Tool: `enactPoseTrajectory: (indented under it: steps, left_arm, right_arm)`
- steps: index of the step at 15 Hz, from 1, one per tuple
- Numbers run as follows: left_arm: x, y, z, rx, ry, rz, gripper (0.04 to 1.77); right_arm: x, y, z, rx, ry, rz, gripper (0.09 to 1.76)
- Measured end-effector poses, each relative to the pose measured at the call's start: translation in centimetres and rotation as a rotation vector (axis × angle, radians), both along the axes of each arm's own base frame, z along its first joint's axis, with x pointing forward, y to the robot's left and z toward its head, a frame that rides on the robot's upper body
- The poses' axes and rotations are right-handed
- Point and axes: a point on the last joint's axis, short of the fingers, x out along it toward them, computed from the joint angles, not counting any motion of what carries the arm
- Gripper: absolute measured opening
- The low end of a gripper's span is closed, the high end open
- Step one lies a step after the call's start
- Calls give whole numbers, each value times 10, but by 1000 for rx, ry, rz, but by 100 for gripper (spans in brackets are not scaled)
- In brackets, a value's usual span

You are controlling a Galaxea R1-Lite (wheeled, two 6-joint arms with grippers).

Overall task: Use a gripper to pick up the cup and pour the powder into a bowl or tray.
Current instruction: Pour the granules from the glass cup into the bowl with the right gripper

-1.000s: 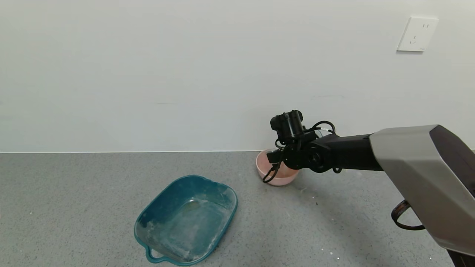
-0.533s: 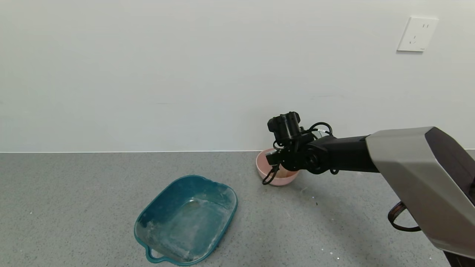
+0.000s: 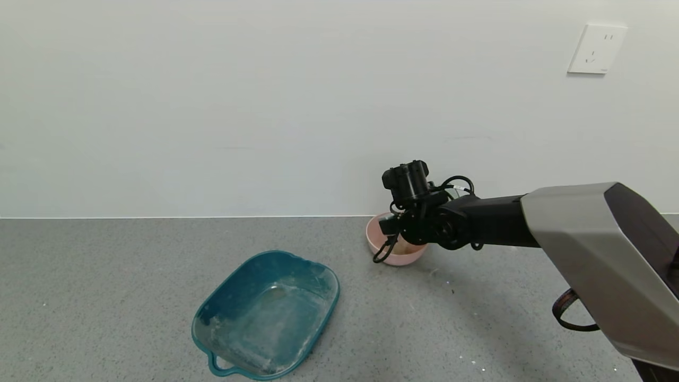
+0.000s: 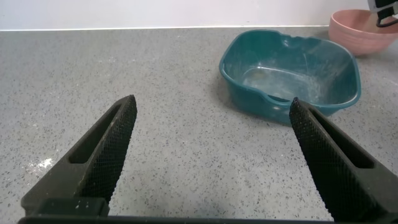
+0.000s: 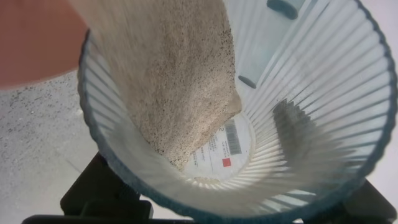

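Bare counter ahead of left gripper point(image 4: 208, 155) – teal tray point(image 3: 268, 313) mid-counter, pink bowl point(image 3: 377, 245) against wall.

1. The wall point(image 3: 265, 106) at the back is plain and white, with no pictures on it.
2. A white wall socket point(image 3: 597, 49) sits high up on the wall, far to the right.
3. The desk point(image 3: 106, 276) is grey with tiny dark and light speckles, like stone.
4. The desk meets the wall in one straight thin pale line that runs from side to side.
5. A few small white specks point(image 3: 475, 364) lie on the desk near the front right.
6. The light is soft and even, and it makes a faint grey shadow point(image 3: 477, 297) on the right part of the desk.
7. In the left wrist view the same speckled desk fills most of the picture, with a strip of white wall along the far edge.
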Motion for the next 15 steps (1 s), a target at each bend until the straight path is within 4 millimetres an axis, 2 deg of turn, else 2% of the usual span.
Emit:
enactPoseTrajectory:
  steps: [7,11,15]
  left_arm:
    - [0,0,0,0,0,0,176]
    - [0,0,0,0,0,0,176]
    - [0,0,0,0,0,0,176]
  right_arm:
    - [-4,-4,9,114,-38,-25,134]
    - [-9,-5,9,224,-73,-58,134]
    - [-17,-6,9,406,-110,-90,134]
